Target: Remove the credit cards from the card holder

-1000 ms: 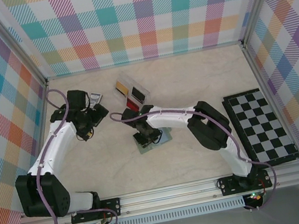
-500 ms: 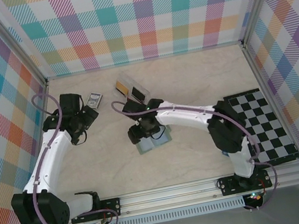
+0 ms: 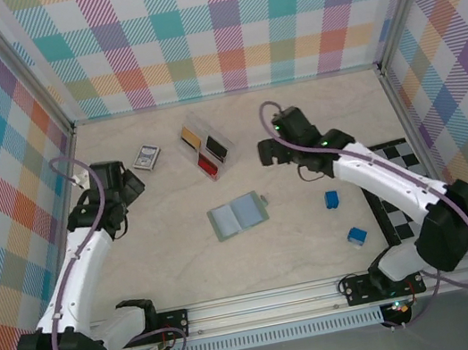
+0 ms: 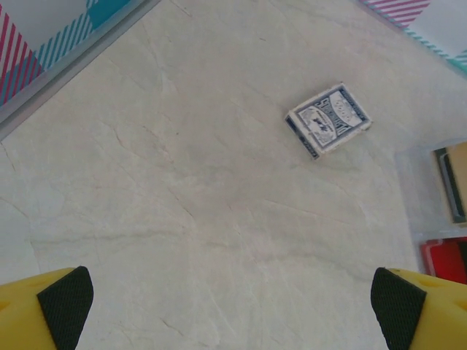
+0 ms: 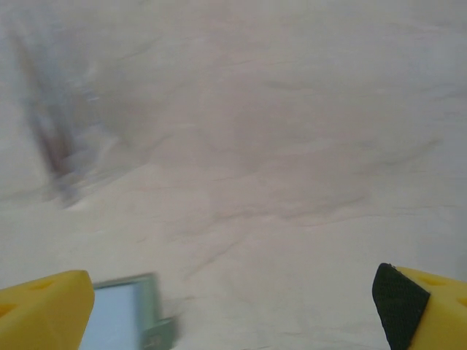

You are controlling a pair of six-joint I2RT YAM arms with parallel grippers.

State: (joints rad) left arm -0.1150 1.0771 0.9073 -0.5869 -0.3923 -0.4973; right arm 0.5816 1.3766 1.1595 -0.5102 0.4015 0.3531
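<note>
Card holder (image 5: 117, 315) blurry, partly beyond the right wrist view's bottom edge.

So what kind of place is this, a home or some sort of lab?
Most likely a robot test cell, not a home: two arms bolted to a metal rail, plaid panels walling in the tabletop, and staged props such as an open card holder and a checkerboard mat.

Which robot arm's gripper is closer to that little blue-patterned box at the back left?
Left. The left gripper hangs open just short of the box, on its left, not touching it. The right gripper is well off to its right, past the clear tray.
</note>
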